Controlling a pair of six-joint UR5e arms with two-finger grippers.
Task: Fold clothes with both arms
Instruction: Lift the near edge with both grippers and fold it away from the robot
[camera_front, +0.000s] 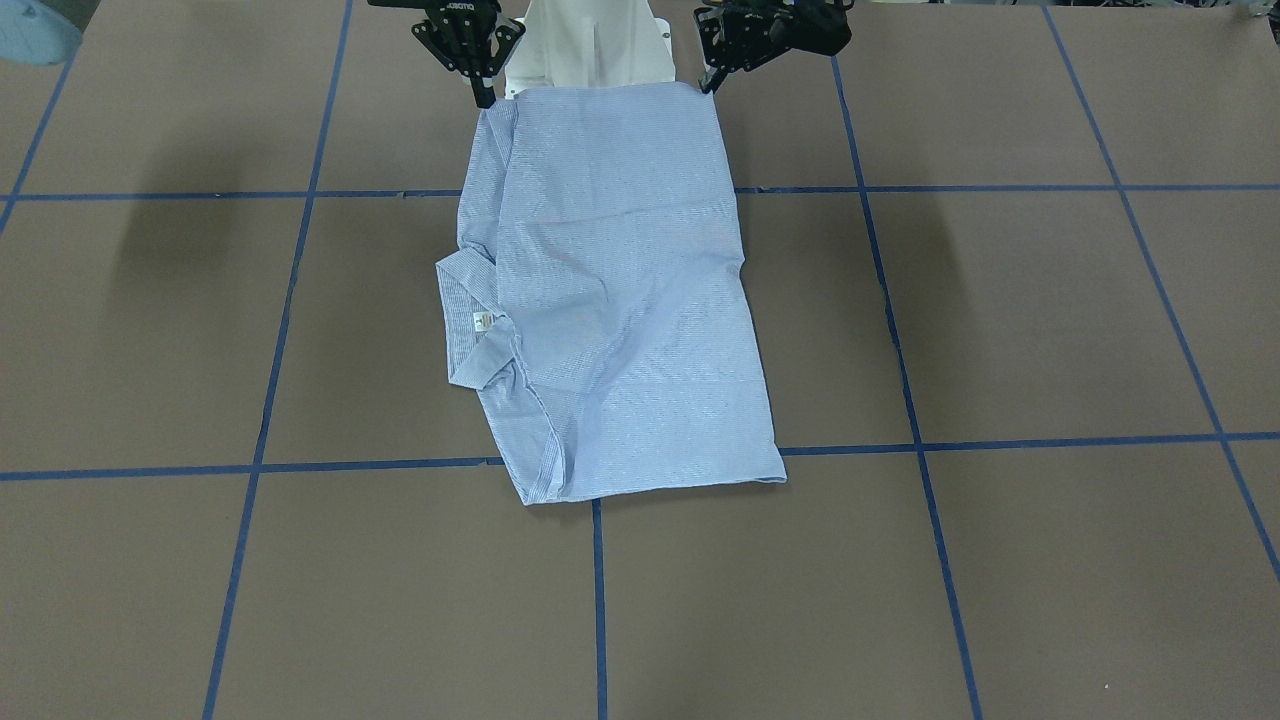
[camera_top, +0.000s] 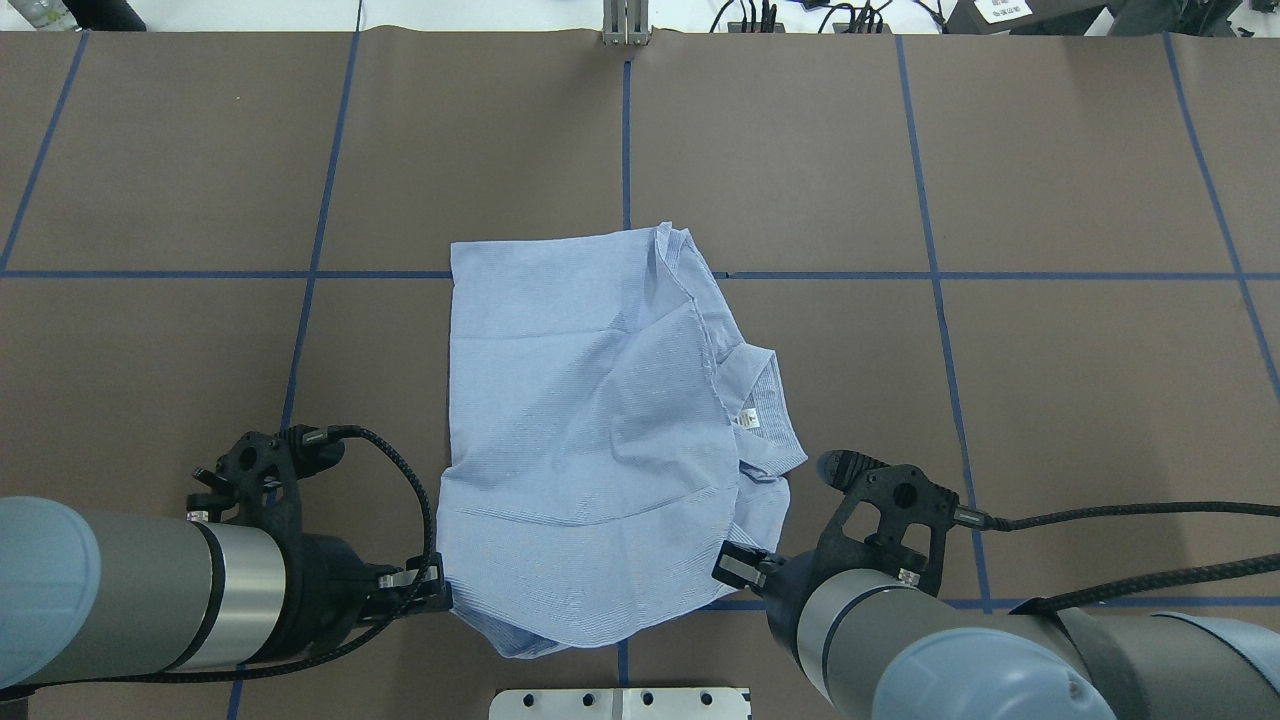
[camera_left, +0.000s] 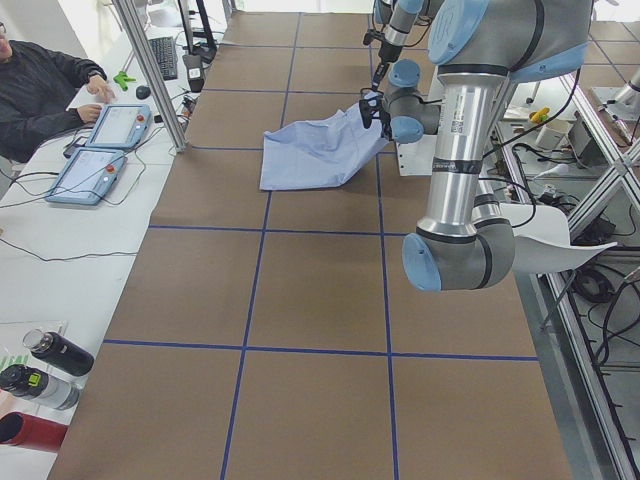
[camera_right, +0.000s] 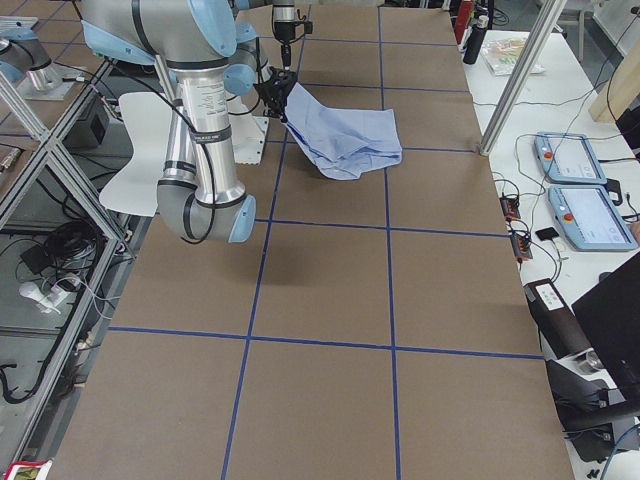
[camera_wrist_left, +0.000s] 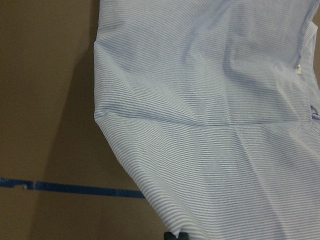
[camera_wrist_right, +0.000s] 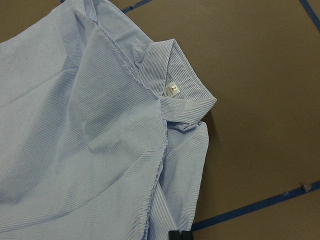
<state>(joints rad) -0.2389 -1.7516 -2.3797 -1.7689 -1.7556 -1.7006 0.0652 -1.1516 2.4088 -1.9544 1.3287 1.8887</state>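
Note:
The light blue-and-white striped shirt (camera_front: 610, 280) lies folded on the brown table, its collar and white label (camera_front: 483, 320) on my right side. Its edge nearest the robot is raised off the table. My left gripper (camera_front: 708, 85) is shut on the left corner of that edge, and also shows in the overhead view (camera_top: 443, 592). My right gripper (camera_front: 487, 98) is shut on the right corner, and also shows in the overhead view (camera_top: 738, 566). The shirt fills both wrist views (camera_wrist_left: 210, 125) (camera_wrist_right: 100, 135), with cloth pinched at the bottom edge of each. Sleeves and buttons are hidden.
The white pedestal base (camera_front: 590, 45) stands right behind the raised edge. Blue tape lines (camera_front: 920, 440) grid the table. An operator (camera_left: 40, 80) sits by tablets (camera_left: 100, 150) beyond the far edge. Bottles (camera_left: 40, 370) stand off the table's left end.

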